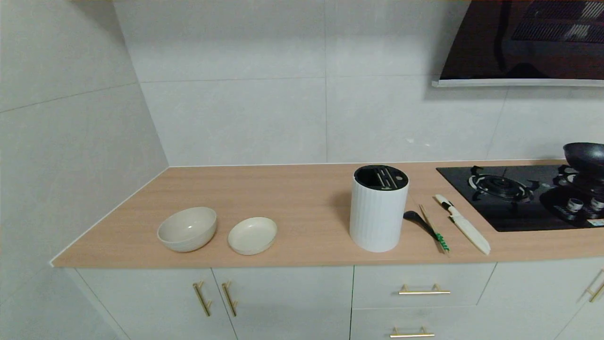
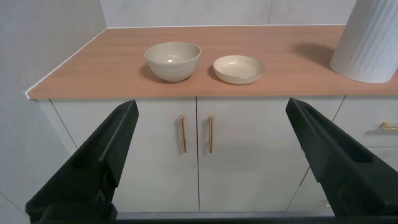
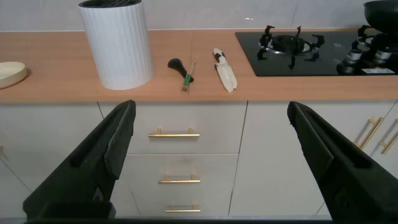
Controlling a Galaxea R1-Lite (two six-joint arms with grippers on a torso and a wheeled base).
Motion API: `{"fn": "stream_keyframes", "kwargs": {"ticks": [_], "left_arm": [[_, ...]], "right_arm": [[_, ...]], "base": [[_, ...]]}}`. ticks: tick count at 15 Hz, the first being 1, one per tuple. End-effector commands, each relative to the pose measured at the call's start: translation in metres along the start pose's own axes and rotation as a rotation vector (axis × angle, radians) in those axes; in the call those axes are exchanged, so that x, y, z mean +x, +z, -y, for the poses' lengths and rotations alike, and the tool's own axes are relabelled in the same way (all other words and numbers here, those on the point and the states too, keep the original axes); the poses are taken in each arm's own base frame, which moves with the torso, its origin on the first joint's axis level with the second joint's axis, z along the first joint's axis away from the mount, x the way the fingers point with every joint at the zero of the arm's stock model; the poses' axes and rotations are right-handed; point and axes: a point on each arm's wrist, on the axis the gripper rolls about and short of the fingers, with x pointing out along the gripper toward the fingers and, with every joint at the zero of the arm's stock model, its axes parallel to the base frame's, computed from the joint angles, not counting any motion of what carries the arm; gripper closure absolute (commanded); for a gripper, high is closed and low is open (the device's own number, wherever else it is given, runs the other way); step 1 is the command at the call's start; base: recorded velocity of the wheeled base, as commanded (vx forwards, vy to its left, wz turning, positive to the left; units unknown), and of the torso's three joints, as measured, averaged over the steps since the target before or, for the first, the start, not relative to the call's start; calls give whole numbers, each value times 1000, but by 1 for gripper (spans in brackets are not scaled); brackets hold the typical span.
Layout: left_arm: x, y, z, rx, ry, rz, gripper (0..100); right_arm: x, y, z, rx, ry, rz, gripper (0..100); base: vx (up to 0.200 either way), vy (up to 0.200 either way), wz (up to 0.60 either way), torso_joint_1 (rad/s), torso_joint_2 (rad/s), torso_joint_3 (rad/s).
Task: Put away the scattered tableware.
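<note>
On the wooden countertop [image 1: 292, 198] stand a deep cream bowl [image 1: 187, 228] [image 2: 173, 60] and a shallow cream bowl [image 1: 252, 235] [image 2: 239, 68] side by side at the left. A white ribbed utensil holder [image 1: 379, 208] [image 3: 117, 43] with a black slotted top stands mid-counter. To its right lie a black spoon [image 1: 417, 219] [image 3: 178, 65], chopsticks with green ends [image 1: 435, 230] [image 3: 188, 76] and a white-handled knife [image 1: 463, 230] [image 3: 225, 70]. My left gripper [image 2: 211, 168] is open, low in front of the cabinet doors below the bowls. My right gripper [image 3: 208, 168] is open in front of the drawers below the holder.
A black gas hob [image 1: 524, 193] [image 3: 317, 50] with a dark pan [image 1: 585, 158] sits at the counter's right end, under a range hood [image 1: 524, 42]. Tiled walls close off the back and left. White cabinets with gold handles [image 1: 423, 292] are below the counter.
</note>
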Motion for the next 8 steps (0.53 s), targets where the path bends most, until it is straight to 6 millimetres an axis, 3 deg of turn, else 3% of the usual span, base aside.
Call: {"fn": "stream_keyframes", "kwargs": {"ticks": [1,2,8], "left_arm": [[0,0,0,0,1,0,0],[0,0,0,0,1,0,0],[0,0,0,0,-1,0,0]], "right_arm": [[0,0,0,0,1,0,0],[0,0,0,0,-1,0,0],[0,0,0,0,-1,0,0]], "base": [[0,0,0,0,0,0],[0,0,0,0,0,0],[0,200,0,7,3,5]]}}
